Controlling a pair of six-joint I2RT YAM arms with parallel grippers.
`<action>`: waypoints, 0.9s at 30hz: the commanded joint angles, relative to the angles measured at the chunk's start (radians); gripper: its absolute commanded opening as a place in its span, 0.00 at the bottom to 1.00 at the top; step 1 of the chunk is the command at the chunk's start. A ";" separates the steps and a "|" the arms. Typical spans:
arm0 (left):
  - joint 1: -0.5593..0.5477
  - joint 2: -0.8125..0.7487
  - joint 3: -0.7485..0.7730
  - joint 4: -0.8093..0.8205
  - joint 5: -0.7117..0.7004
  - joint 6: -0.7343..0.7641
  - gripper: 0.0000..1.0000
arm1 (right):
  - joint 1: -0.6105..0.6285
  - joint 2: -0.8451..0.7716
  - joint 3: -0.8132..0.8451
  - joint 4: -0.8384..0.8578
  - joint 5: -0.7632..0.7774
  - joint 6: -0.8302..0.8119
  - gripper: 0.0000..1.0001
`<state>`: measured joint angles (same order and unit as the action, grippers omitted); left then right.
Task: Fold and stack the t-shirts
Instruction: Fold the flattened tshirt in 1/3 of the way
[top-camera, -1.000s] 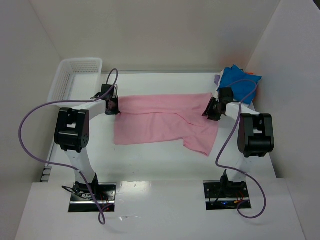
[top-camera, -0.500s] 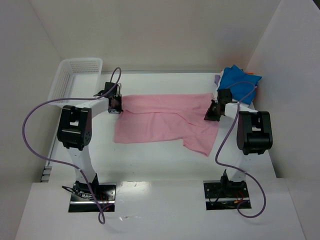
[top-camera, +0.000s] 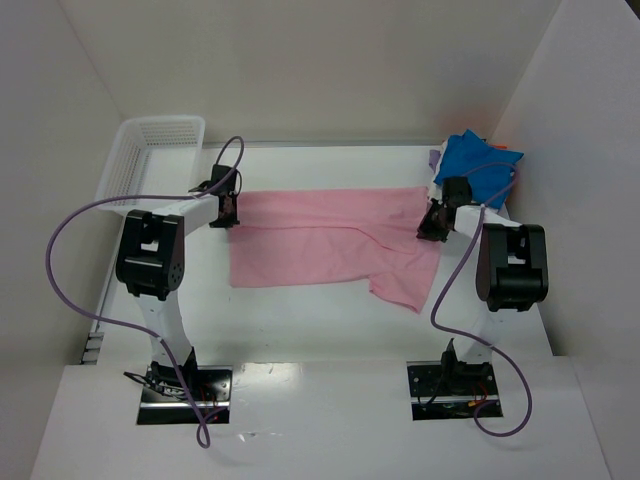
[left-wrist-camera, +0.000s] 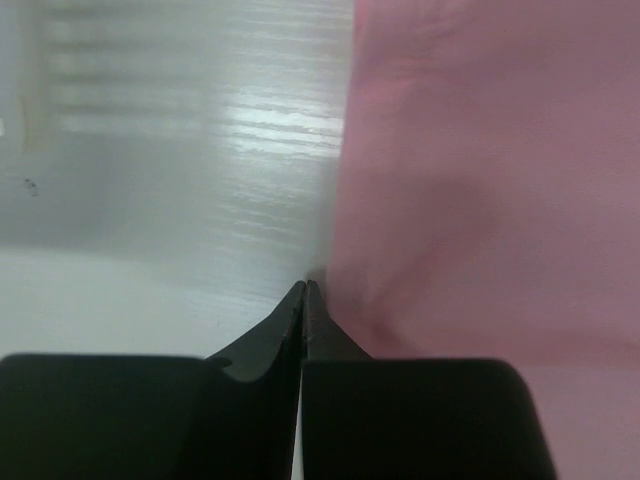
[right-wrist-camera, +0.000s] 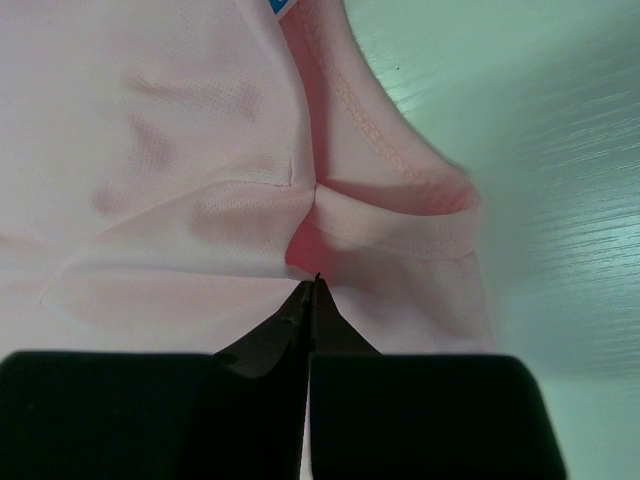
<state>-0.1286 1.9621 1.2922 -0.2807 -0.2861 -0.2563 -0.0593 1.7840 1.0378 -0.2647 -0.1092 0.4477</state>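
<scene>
A light pink t-shirt (top-camera: 320, 240) lies spread flat across the middle of the table. My left gripper (top-camera: 232, 210) sits at its upper left corner. In the left wrist view the left gripper (left-wrist-camera: 303, 287) is shut, its tips meeting right on the pink t-shirt's (left-wrist-camera: 480, 180) left edge. My right gripper (top-camera: 430, 225) sits on the shirt's upper right part, by the sleeve. In the right wrist view the right gripper (right-wrist-camera: 314, 280) is shut, with the pink t-shirt (right-wrist-camera: 180, 150) bunched into a small fold at its tips beside the sleeve hem. A bright blue t-shirt (top-camera: 478, 170) lies crumpled at the back right, over a lavender one (top-camera: 435, 158).
A white mesh basket (top-camera: 125, 170) stands at the back left corner. White walls close in the table on the left, back and right. Purple cables loop from both arms.
The right gripper's jaws have closed on the cloth by the sleeve, and it has moved slightly right. The left gripper has edged left at the shirt's corner. The shirt's right side shifted a little.
</scene>
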 joint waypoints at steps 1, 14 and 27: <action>0.006 0.014 0.006 -0.040 -0.077 0.036 0.00 | -0.005 -0.044 -0.007 0.012 0.029 -0.007 0.00; 0.006 -0.088 0.005 -0.012 0.022 0.050 0.01 | -0.005 -0.046 0.027 -0.008 -0.024 -0.017 0.10; 0.027 -0.253 0.045 0.190 0.210 -0.007 0.78 | -0.005 -0.240 0.279 -0.096 -0.100 -0.064 0.68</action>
<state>-0.1109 1.7030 1.3151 -0.2159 -0.2026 -0.2414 -0.0597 1.6356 1.2377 -0.3616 -0.1733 0.4127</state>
